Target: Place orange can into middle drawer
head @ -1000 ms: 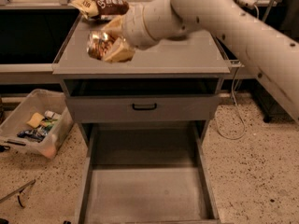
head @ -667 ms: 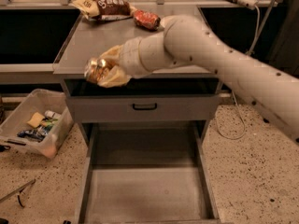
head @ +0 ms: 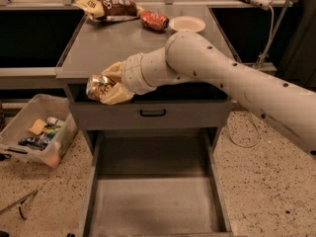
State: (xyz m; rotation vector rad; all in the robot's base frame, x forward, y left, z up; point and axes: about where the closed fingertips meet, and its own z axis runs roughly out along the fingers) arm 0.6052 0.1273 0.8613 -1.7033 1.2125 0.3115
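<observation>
My gripper (head: 106, 85) is shut on the orange can (head: 97, 87), a shiny golden-orange crumpled can. It holds the can in the air in front of the cabinet's top front edge, at the left, above the shallower drawer with the black handle (head: 152, 113). The middle drawer (head: 153, 201) is pulled wide open below, its long grey floor bare. The can is above the drawer's left side, well clear of it. The white arm reaches in from the right.
On the cabinet top (head: 113, 43) lie a brown snack bag (head: 106, 5), a red can (head: 154, 20) and a white plate (head: 186, 23). A clear plastic bin (head: 34, 132) with small items stands on the floor at the left. A cable (head: 237, 132) hangs at the right.
The gripper has carried the orange can down and forward, from over the cabinet top to in front of its front edge, lower and closer to the open drawer.
</observation>
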